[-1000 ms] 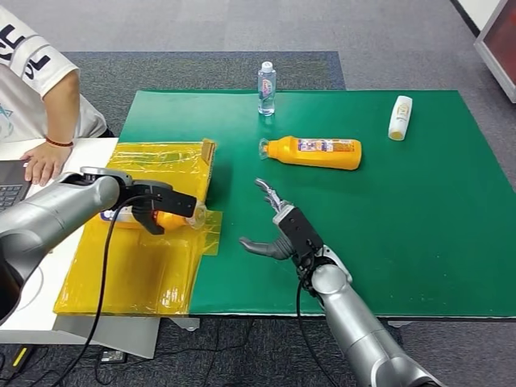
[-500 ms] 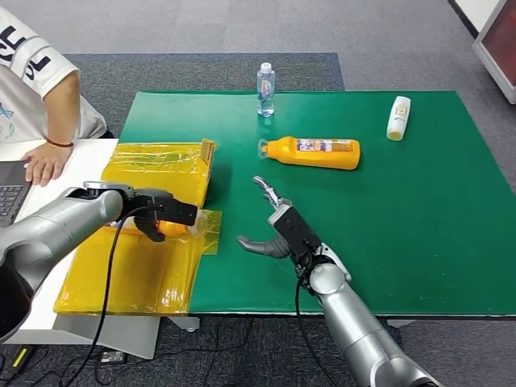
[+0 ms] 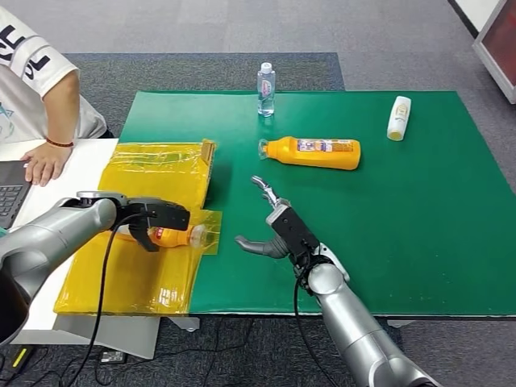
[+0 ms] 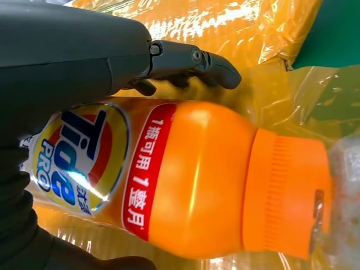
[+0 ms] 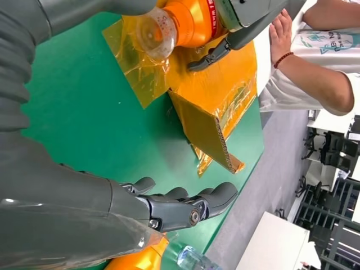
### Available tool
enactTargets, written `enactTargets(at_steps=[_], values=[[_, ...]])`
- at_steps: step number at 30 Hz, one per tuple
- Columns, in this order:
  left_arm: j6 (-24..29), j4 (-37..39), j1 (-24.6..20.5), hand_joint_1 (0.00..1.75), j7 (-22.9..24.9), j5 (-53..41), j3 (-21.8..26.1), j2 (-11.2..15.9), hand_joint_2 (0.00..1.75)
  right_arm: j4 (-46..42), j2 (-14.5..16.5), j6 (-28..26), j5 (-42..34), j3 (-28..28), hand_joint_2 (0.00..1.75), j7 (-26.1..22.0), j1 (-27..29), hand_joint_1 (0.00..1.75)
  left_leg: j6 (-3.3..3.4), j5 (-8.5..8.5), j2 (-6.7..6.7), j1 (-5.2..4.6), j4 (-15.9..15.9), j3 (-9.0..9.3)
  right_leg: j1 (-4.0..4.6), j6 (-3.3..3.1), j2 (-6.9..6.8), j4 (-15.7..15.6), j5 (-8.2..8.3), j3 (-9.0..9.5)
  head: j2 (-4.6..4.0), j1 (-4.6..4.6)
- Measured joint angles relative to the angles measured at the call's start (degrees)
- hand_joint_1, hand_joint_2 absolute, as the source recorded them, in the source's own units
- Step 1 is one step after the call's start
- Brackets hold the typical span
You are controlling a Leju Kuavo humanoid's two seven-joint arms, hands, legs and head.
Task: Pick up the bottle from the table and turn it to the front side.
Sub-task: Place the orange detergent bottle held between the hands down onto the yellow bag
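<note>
My left hand (image 3: 152, 219) grips an orange Tide detergent bottle (image 3: 174, 236) sideways, just above the yellow film sheet (image 3: 139, 270). The left wrist view shows its label (image 4: 80, 160), orange neck and clear cap (image 4: 346, 197), with fingers (image 4: 191, 59) over the body. The bottle (image 5: 191, 17) appears in the right wrist view, cap end toward that camera. My right hand (image 3: 272, 232) hovers open over the green mat (image 3: 395, 210), fingers (image 5: 187, 207) spread, holding nothing. A second orange bottle (image 3: 314, 151) lies on its side beyond it.
A clear water bottle (image 3: 265, 87) stands at the mat's far edge. A small white bottle (image 3: 399, 117) lies far right. Yellow-wrapped cardboard (image 3: 161, 168) sits left of the mat. A person's arm (image 3: 52, 137) rests on the white table by a laptop (image 3: 10, 193).
My left hand has drawn the bottle a little toward me and to the left, lowering it over the yellow film; its label now shows. The right hand has barely moved.
</note>
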Motion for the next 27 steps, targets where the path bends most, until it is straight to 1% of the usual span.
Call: enactTargets(at_steps=[6,12,18,24,27], values=[[1.59,-0.05,0.76,0.0,-1.26,-0.1,1.25,0.81,1.75,0.07,-0.01,-0.24,0.32,0.0,1.75,0.27,0.05,0.0,0.0,-0.02,0.0,0.0,0.0,0.0,0.0,0.0,0.0,0.0,-0.01,-0.02,0.0,-0.01],[5.04,-1.23,2.33,0.0,-2.6,-0.2,3.98,2.16,1.75,0.13,-0.07,-0.86,0.41,-0.27,1.75,0.72,0.52,0.0,0.0,-0.02,0.01,0.0,0.0,0.0,0.0,0.0,0.0,-0.01,-0.02,-0.03,0.0,0.0],[7.87,-2.65,3.47,0.0,-0.71,-2.67,6.75,3.02,1.75,0.13,-0.27,-1.37,0.88,-1.04,1.75,1.19,0.98,0.0,0.0,-0.02,0.01,0.0,0.0,-0.01,0.0,0.01,0.0,-0.02,-0.02,-0.03,0.0,0.0],[10.1,-3.15,4.35,0.0,0.66,-4.75,9.14,3.07,1.75,0.13,-0.43,-1.44,1.44,-1.6,1.75,1.62,1.32,0.0,0.0,-0.03,0.0,0.0,0.0,-0.01,0.0,0.01,0.0,-0.02,-0.02,-0.03,0.0,-0.01],[12.63,-3.53,5.21,0.0,1.43,-6.9,10.51,2.87,1.75,0.05,-0.5,-1.8,1.85,-2.06,1.75,2.09,1.71,0.0,0.0,-0.02,0.0,0.0,0.0,0.0,0.0,0.01,0.0,-0.02,-0.03,-0.03,0.0,0.0]])
